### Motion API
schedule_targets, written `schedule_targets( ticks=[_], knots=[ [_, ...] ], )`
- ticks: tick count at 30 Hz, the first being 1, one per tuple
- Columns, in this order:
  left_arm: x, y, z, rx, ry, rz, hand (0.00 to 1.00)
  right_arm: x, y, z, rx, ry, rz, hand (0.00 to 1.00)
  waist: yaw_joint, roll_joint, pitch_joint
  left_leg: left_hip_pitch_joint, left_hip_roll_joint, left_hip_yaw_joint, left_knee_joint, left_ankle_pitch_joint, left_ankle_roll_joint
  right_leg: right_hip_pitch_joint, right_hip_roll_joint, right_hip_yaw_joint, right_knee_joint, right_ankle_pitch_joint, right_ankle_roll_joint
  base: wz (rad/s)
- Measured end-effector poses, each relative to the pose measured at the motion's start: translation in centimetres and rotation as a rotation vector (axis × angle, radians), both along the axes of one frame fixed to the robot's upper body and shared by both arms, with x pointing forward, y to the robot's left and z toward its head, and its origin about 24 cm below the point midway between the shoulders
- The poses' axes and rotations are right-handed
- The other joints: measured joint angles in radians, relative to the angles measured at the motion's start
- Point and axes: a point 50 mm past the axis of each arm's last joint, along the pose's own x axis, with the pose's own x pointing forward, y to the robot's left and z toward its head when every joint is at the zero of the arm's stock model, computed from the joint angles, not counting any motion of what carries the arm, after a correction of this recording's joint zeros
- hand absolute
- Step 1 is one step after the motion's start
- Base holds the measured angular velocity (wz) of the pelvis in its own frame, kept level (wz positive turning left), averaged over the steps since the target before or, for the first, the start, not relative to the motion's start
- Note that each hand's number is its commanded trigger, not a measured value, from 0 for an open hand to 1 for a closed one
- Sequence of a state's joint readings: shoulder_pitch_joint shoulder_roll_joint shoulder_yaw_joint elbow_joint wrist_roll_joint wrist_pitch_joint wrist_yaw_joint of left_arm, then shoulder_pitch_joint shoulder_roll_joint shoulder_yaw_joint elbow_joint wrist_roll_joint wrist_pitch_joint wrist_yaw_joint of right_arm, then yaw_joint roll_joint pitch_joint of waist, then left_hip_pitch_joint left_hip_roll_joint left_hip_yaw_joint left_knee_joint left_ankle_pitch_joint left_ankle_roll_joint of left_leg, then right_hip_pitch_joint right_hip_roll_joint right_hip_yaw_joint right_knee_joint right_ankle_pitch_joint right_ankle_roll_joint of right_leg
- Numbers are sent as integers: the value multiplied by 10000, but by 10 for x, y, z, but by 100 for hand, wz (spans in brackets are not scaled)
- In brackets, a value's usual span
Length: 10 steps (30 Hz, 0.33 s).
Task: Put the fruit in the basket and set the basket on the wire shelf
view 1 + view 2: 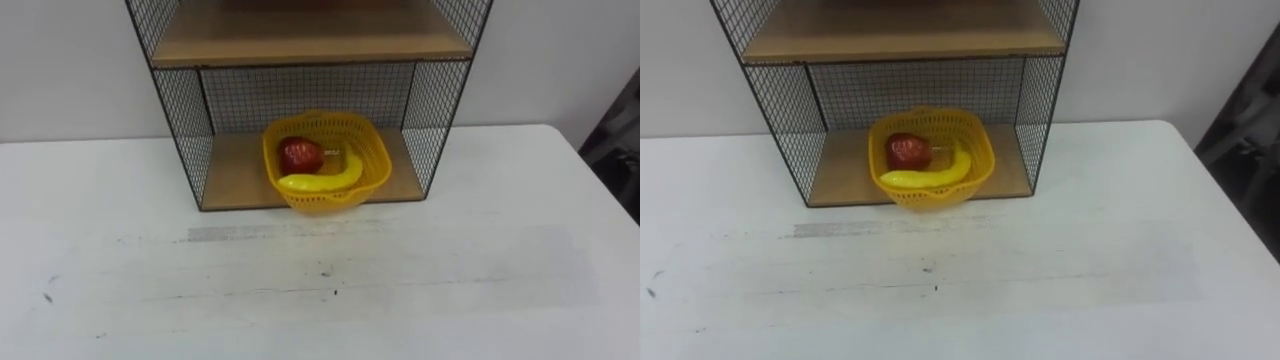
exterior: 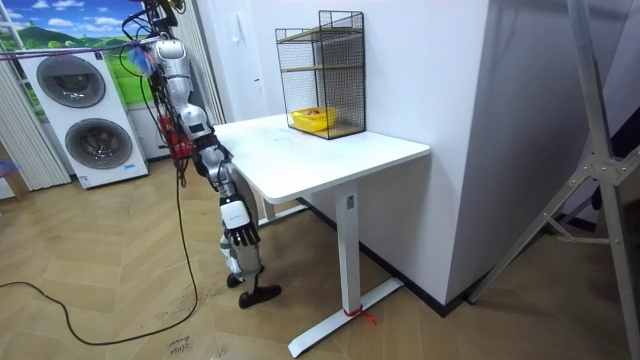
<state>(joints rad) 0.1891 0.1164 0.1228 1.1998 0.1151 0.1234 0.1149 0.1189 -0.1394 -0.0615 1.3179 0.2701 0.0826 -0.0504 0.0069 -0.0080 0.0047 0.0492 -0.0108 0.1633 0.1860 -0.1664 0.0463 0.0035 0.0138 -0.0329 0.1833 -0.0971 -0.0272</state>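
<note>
The yellow basket (image 1: 372, 160) with apple (image 1: 300, 154) and banana (image 1: 322, 179) stands on the bottom board of the wire shelf (image 1: 186, 125) at 12 o'clock on the worktop (image 1: 450, 285); the robot hand nearer the room camera is open, and the other hand's state cannot be told.

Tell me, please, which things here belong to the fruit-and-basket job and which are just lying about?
Job: yellow basket; red apple and banana inside it; wire shelf, whose bottom board holds the basket.
Just about: white table under the shelf; stacked washing machines in the room view.
</note>
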Motion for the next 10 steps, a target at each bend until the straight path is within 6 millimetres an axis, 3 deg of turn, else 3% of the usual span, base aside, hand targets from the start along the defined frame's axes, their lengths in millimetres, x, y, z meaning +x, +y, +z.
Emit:
schedule_targets(
  ticks=[10],
  knots=[
    [-16,-2,0,-192,858,-933,0,-2,0,0,646,-135,55,0,-12,-39,-5,36,18,-49,12,-1,2,25,45,24,-36,41,-40,-3]
  ],
)
